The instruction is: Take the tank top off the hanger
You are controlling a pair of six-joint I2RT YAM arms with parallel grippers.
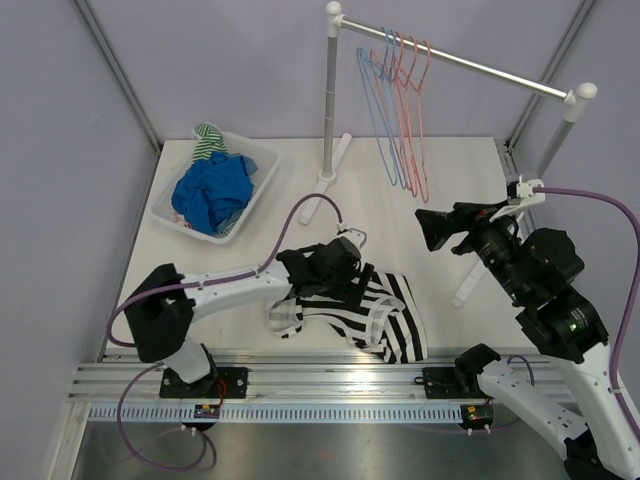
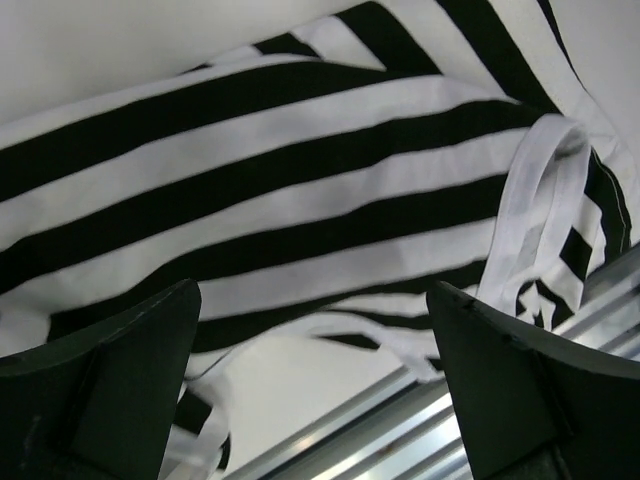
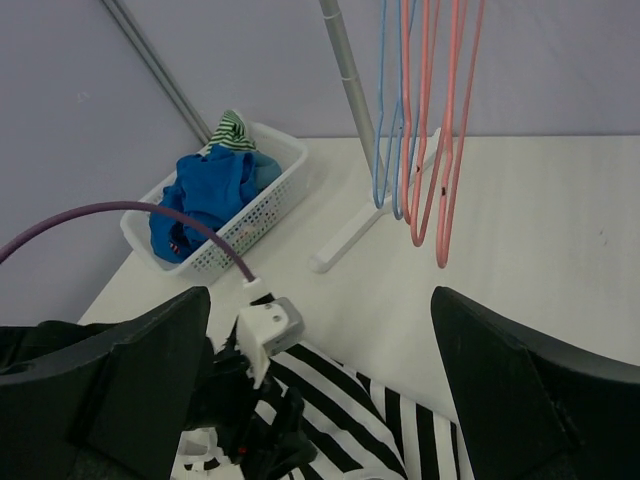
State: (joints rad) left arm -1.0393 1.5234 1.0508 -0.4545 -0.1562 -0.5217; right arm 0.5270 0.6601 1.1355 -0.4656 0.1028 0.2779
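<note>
The black-and-white striped tank top (image 1: 385, 310) lies crumpled on the table near the front edge, with no hanger visible in it. My left gripper (image 1: 330, 278) hovers low over its left part, jaws wide open and holding nothing. In the left wrist view the striped cloth (image 2: 300, 200) fills the frame and a white strap (image 2: 540, 210) runs off to the right of the open gripper (image 2: 315, 380). My right gripper (image 1: 432, 228) is raised at the right, open and empty. In the right wrist view, the gripper (image 3: 320, 330) looks roughly level across the table.
Several empty pink and blue hangers (image 1: 400, 110) hang on the white rack rod (image 1: 470, 65), also in the right wrist view (image 3: 425, 130). A white basket (image 1: 262, 160) with blue clothes (image 1: 212, 190) stands back left. An aluminium rail (image 1: 300, 375) runs along the table's front edge.
</note>
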